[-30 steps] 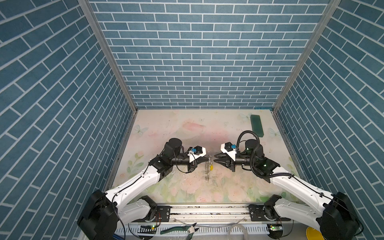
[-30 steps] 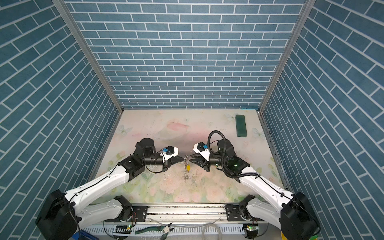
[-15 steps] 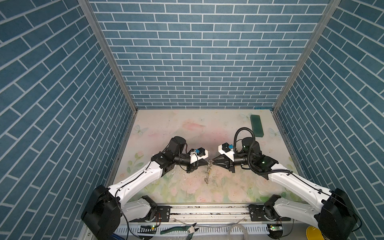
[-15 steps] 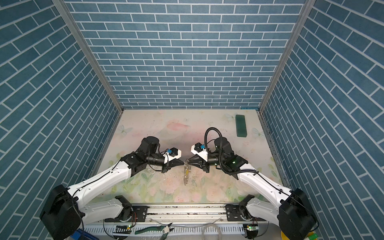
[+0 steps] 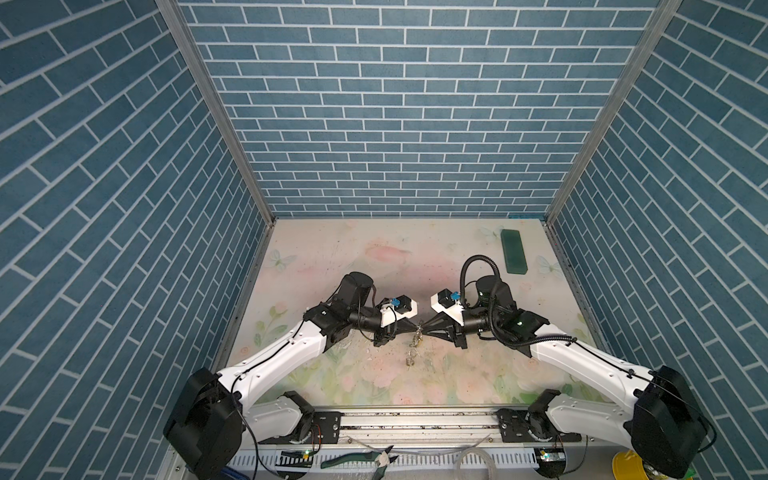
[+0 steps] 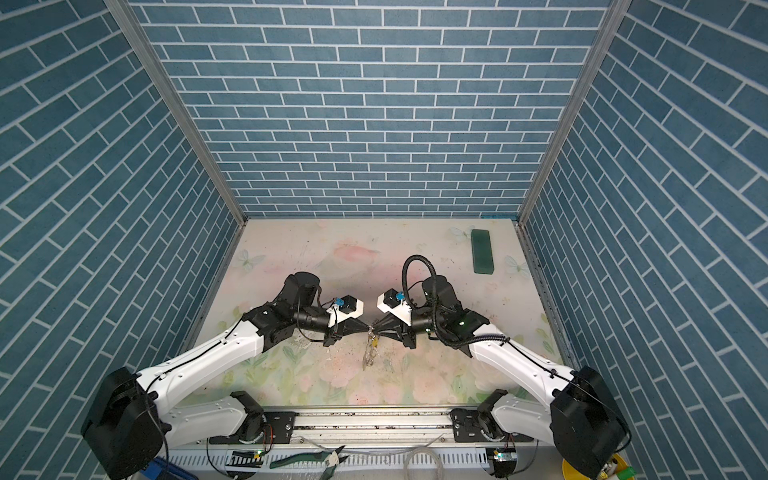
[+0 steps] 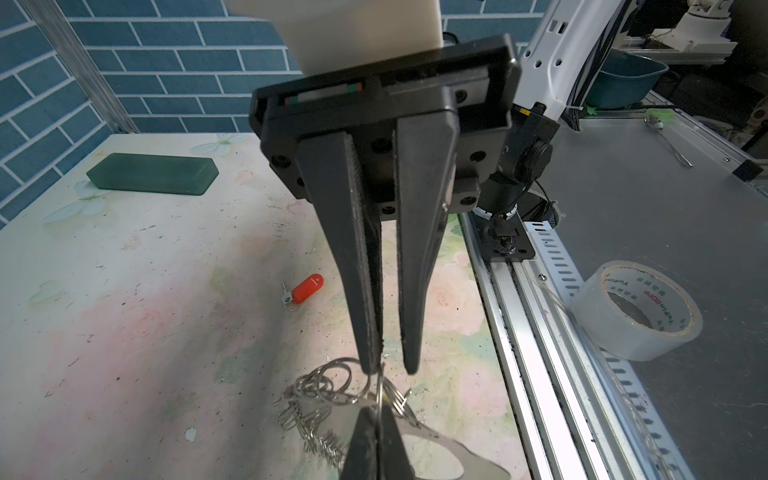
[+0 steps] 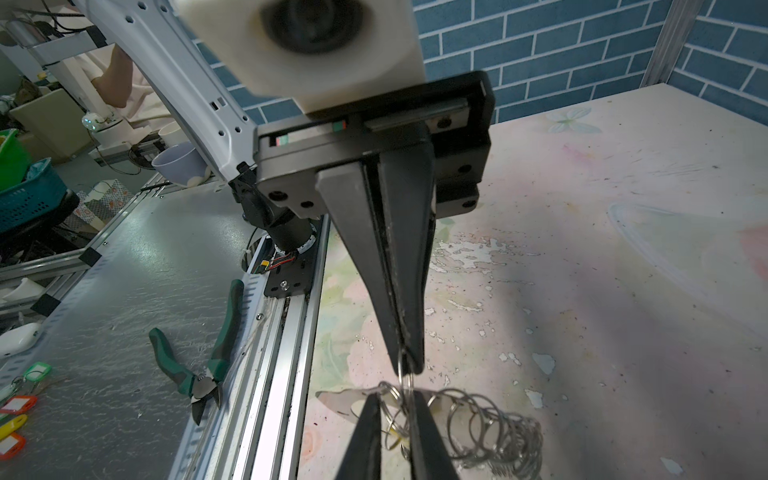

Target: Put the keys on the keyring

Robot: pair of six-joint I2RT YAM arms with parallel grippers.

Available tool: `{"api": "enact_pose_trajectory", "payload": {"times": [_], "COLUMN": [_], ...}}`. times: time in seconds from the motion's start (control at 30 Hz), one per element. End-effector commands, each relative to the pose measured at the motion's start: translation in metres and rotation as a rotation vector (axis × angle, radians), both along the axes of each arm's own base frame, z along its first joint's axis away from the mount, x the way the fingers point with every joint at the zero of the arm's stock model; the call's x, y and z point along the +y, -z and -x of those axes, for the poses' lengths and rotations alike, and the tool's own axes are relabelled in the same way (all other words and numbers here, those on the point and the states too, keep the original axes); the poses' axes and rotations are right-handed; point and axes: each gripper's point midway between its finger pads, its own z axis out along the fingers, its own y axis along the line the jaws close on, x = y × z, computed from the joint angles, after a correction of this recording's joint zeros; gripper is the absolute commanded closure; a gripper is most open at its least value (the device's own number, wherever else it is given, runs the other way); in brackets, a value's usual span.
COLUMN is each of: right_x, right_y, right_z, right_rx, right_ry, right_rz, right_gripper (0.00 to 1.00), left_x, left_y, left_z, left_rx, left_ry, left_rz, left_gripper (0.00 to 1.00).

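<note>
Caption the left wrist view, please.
Left gripper pinches the keyring, right gripper poised opposite; red key lies on the table.

This is a robot lab's test cell, not a lived-in room. Two white arms [image 5: 282, 357] bolted to an aluminium rail [image 5: 415, 419] reach over a floral-printed surface [image 5: 374, 257], boxed in by panels [image 5: 374, 124] printed with blue brick and held by metal posts [image 5: 216, 112]. On the other side of the rail from that surface lies a grey metal bench [image 7: 665, 199] with pliers [image 8: 187, 378], a tape roll [image 7: 611, 332] and coloured key tags [image 8: 16, 405]. Farther out from the rail stand a basket [image 8: 29, 195], a cup [image 8: 178, 164] and more aluminium framing.
</note>
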Motion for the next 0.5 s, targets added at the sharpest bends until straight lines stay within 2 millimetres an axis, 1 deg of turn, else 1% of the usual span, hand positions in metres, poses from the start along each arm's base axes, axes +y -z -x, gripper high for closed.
{"api": "enact_pose_trajectory", "payload": {"times": [0.0,0.13,0.3,0.47], "right_x": [0.008,0.010,0.009,0.007], "right_y": [-0.018,-0.014,-0.008,-0.002], "right_z": [-0.002,-0.003,-0.008,-0.011], "right_rx": [-0.086,-0.089,-0.101,-0.112], "right_ry": [-0.038,-0.036,-0.015,0.003], "right_rz": [-0.032,-0.014,0.018,0.051], "right_gripper": [0.87,0.89,0.94,0.96], "left_x": [-0.005,-0.006,-0.007,-0.006], "left_y": [-0.011,-0.011,-0.010,-0.010], "left_z": [0.002,0.002,0.003,0.002], "left_rx": [-0.011,-0.004,0.006,0.007], "left_ry": [0.037,0.038,0.042,0.040], "left_rz": [0.025,0.024,0.020,0.014], "left_gripper": [1.00,1.00,1.00,1.00]}}
